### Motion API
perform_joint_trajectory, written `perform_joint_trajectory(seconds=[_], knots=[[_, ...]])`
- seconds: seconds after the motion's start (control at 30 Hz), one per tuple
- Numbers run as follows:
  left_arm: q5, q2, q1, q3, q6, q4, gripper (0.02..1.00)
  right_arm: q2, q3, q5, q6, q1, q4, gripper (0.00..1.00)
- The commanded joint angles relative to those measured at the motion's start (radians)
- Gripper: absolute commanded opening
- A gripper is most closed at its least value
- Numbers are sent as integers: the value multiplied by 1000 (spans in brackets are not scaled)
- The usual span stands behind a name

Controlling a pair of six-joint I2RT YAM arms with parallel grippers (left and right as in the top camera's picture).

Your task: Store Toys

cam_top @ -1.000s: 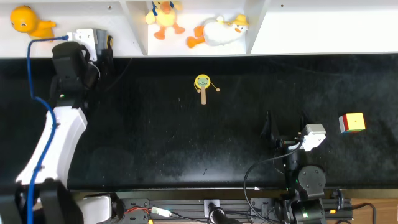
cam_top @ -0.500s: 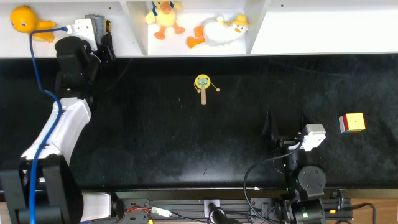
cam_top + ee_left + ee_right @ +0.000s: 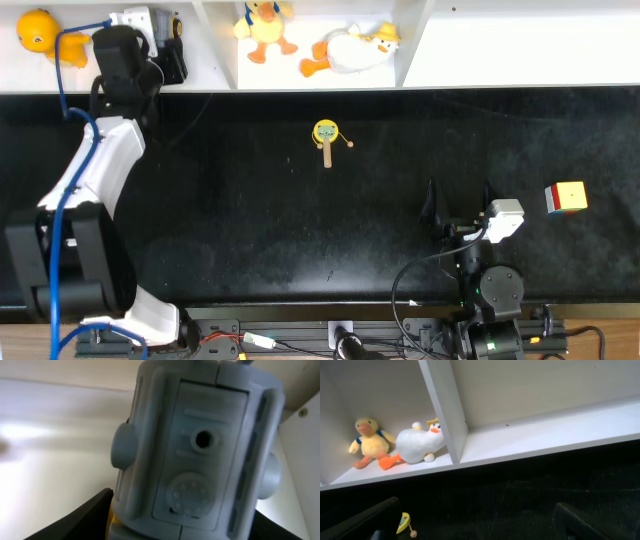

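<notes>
A grey toy robot (image 3: 195, 455) with round knobs on its sides sits between the fingers of my left gripper (image 3: 182, 512), which is shut on it. In the top view the left gripper (image 3: 160, 38) holds the toy robot (image 3: 138, 17) inside the left shelf compartment, beside an orange duck (image 3: 40, 30). A yellow rattle drum (image 3: 326, 135) and a coloured cube (image 3: 566, 197) lie on the black table. My right gripper (image 3: 458, 205) rests open near the table's front right, with nothing between its fingers.
The middle shelf compartment holds a yellow duck plush (image 3: 265, 25) and a white goose plush (image 3: 355, 48), also seen as the duck (image 3: 367, 440) and goose (image 3: 420, 442) in the right wrist view. White dividers (image 3: 445, 415) separate the compartments. The rattle drum (image 3: 405, 522) lies ahead of the right gripper.
The left arm has carried the grey toy robot from the shelf's front edge deeper into the left compartment. The right arm has not moved.
</notes>
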Motion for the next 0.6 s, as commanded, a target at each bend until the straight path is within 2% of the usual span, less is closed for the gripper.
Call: perform_joint_trajectory(seconds=[0.03,0.37,0.4,0.47,0.53,0.6], knots=[[1,22,-1,39,-11,-4,86,-8,-14,8,-7,6,5,996],[-21,22,-1,39,-11,-70,229,-8,-14,8,-7,6,5,996],[-21,22,-1,39,-11,-74,264,-8,-14,8,-7,6,5,996],[-21,22,-1,39,-11,-77,432,-8,-14,8,-7,6,5,996],[-21,22,-1,39,-11,-77,494,-8,-14,8,-7,6,5,996],[-21,22,-1,39,-11,-77,632,-8,-14,8,-7,6,5,996]])
